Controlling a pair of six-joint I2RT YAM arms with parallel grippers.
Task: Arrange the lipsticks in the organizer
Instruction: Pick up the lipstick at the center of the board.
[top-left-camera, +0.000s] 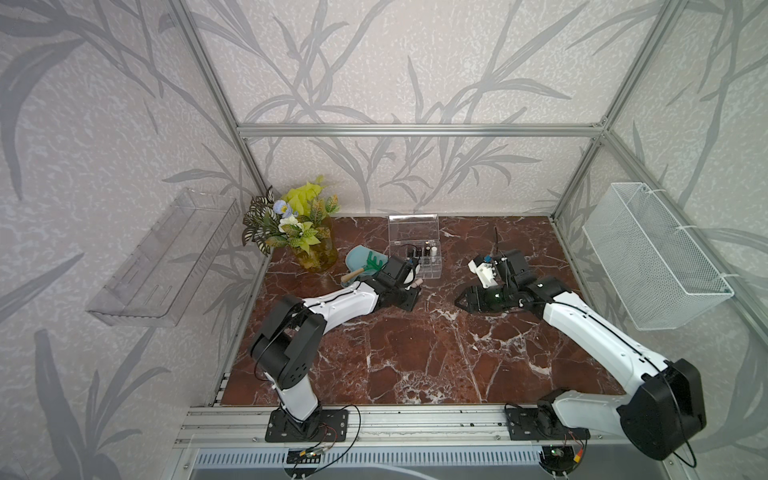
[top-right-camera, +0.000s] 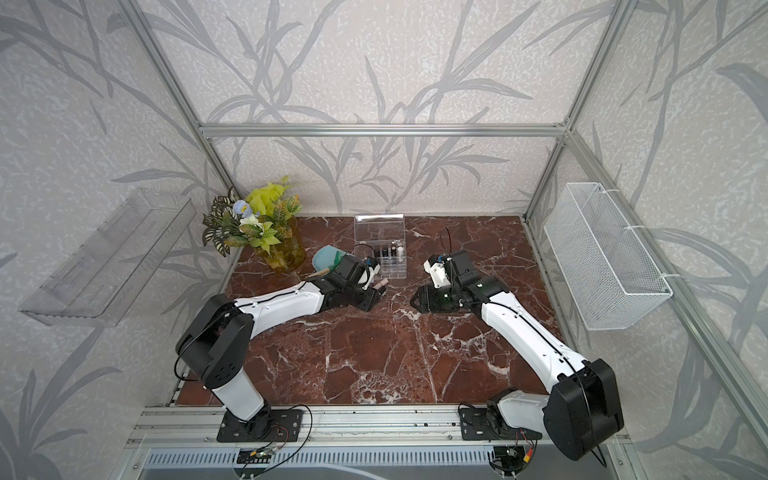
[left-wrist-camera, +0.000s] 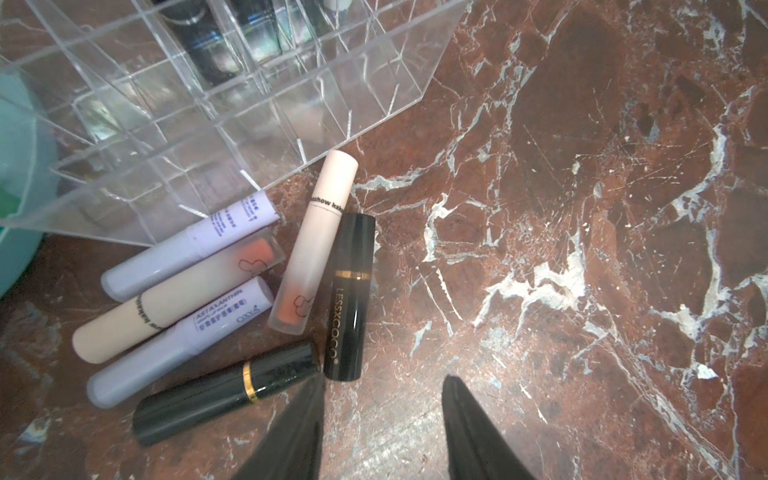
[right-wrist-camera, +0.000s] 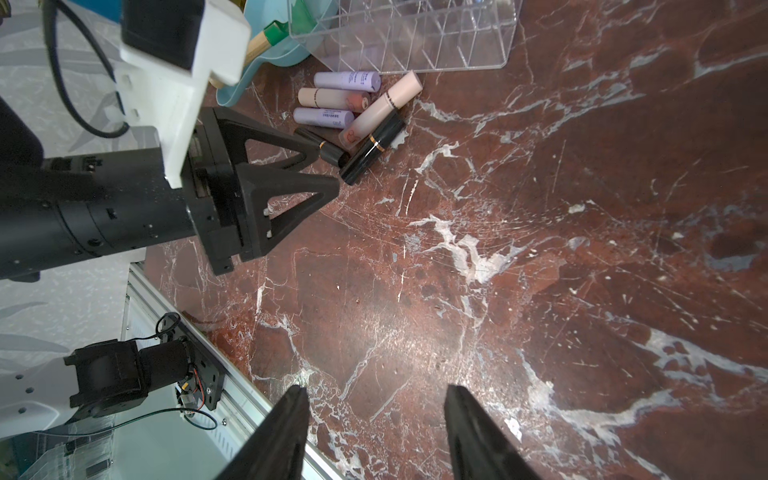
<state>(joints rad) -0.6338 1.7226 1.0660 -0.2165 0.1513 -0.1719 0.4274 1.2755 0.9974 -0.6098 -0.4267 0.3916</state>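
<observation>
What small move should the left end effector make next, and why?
Probably ease the left end effector forward and a little sideways, so its open jaws straddle the black lipstick marked LESSXCOCO, then close. The jaws are empty; this tube lies outside the organizer, its end just ahead of the gap, pointing roughly along the approach.

Six lipsticks (right-wrist-camera: 332, 97) lie loose on the tabletop (left-wrist-camera: 540, 208): two lilac tubes (left-wrist-camera: 187, 249), two pale pink tubes (left-wrist-camera: 316, 241), two black tubes (left-wrist-camera: 349, 295). One clear organizer (left-wrist-camera: 291, 124) holds at least three more, two dark tubes (top-right-camera: 386, 252) and one white tube (top-right-camera: 400, 250). Around them: one green rake (top-left-camera: 374, 262), one teal scoop (top-left-camera: 356, 257), one vase of flowers (top-left-camera: 318, 253), one wall tray (top-left-camera: 162, 257), one wire basket (top-left-camera: 656, 257), two robot arms (top-left-camera: 332, 303).
</observation>
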